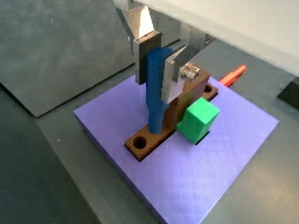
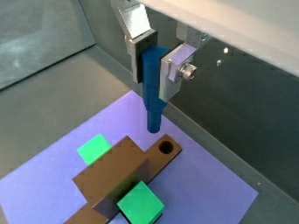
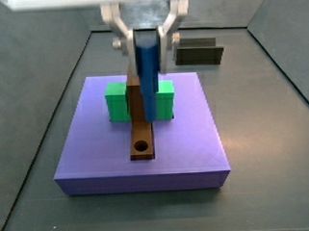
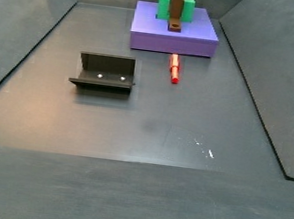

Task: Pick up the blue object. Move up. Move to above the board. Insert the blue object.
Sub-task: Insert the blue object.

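In a side view, going near to far, the fixture stands on the grey floor at about 10 o'clock from the middle. Past it a slim red piece lies on the floor, just at the 6 o'clock edge of the lavender slab. On the slab lies the board, a narrow brown plank running from 6 to 12 o'clock, with a round hole at each end. A green block sits at 9 o'clock of the board and another green block at 3 o'clock, both touching or nearly touching it.

The gripper hangs over the board, its silver fingers clamped on the upper part of the blue object. The peg hangs upright, clear of the slab, and its lower end looks raised above the board in a wrist view.

The lift appears done, so I judge the step in hand to be the move to above the board. In that wrist view the peg tip sits near one hole but seems not quite over it. The next move likely calls for a small sideways correction toward that hole, with the peg kept plumb, then a straight descent.

There are no containers here. The only receptacles are the two holes, and they are empty.
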